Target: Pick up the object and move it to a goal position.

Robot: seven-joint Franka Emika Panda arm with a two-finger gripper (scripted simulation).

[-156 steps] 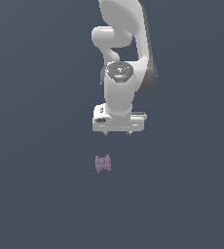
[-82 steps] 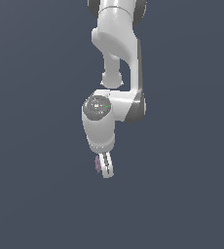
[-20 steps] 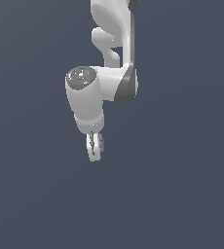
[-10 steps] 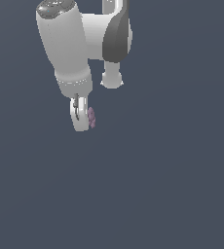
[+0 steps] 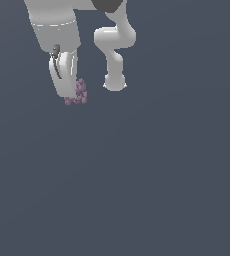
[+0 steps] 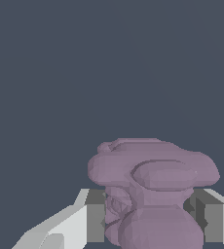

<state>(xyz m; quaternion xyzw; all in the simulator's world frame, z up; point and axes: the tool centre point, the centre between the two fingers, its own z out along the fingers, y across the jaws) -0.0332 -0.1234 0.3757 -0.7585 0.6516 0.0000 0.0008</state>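
Gripper (image 5: 73, 95) is clamped on the object (image 5: 80, 93), pinkish-purple and knobbly; in the exterior view it sits at the fingertips near that view's upper left, clear of the ground plane as far as I can judge, with most of the lump sticking out on the right side of the finger nearest the camera. Wrist view confirms the hold: object (image 6: 150, 189) wedged between both finger pads (image 6: 95, 216), dark pad faces touching its narrower waist, wider bumpy top bulging past them. Risks, my read: contact is on lumpy, uneven faces, so few real contact patches; a fast swing or hard stop could let it rotate or slip out. It also looks held off-centre, more mass on one side, which favours twisting in the grip. Can't see any goal marker in either view, so can't judge how far the carry has to go or whether the release height would be safe; a drop from up here would likely bounce or roll given the shape. Arm link (image 5: 114, 50) hangs just to the right of the hand, no contact visible. Surface: flat, uniform dark slate-grey, no texture, no edges. Room: no walls or props shown.
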